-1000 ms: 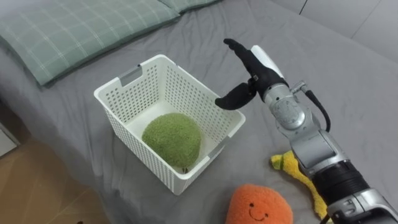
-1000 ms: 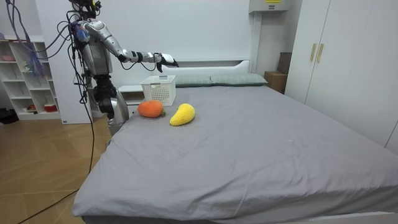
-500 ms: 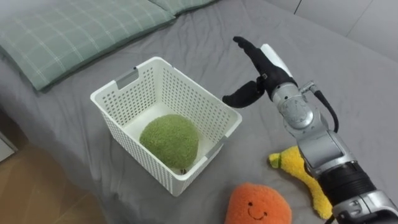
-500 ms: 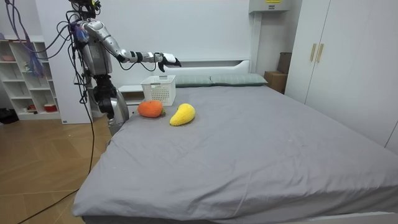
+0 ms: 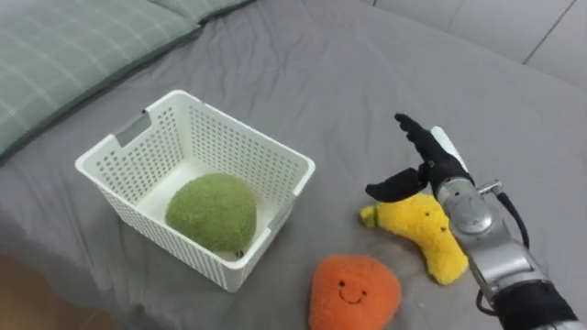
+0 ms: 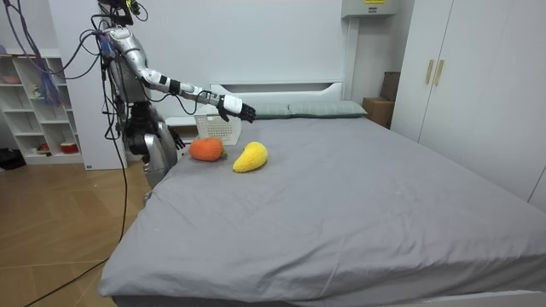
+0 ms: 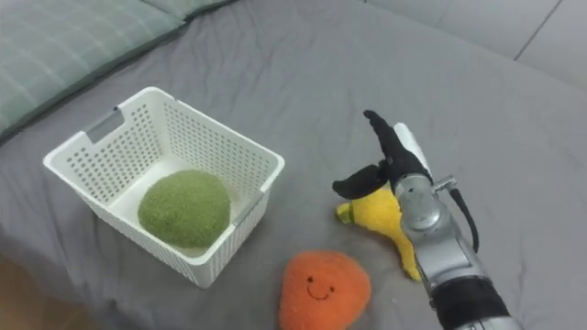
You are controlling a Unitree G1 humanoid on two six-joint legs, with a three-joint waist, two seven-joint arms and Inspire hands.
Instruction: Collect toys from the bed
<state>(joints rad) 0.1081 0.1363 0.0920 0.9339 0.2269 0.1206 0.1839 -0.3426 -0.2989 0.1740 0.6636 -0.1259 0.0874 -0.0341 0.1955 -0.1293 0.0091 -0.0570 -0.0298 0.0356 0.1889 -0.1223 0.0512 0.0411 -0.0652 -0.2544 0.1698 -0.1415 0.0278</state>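
A white plastic basket (image 5: 275,163) stands on the grey bed with a green plush ball (image 5: 211,213) inside it. To its right a yellow plush toy (image 5: 433,236) lies on the sheet, and an orange plush toy with a smiling face (image 5: 353,293) sits nearer me. My right hand (image 5: 440,170) is open, fingers straight and thumb spread, just over the far end of the yellow toy and holding nothing. In the room view my right arm stretches out over the bed, with the right hand (image 6: 235,108) past the basket (image 6: 217,129) and above the yellow toy (image 6: 250,157).
A green checked pillow (image 5: 64,46) lies at the head of the bed, left of the basket. The grey sheet (image 5: 303,64) runs far to the right. I stand at the bed's corner by a white shelf unit (image 6: 34,111); wardrobes (image 6: 461,77) line the far side.
My right hand has left the basket's far corner and swung right and down over the yellow toy. In the room view the arm has lowered. The eye view has shifted too.
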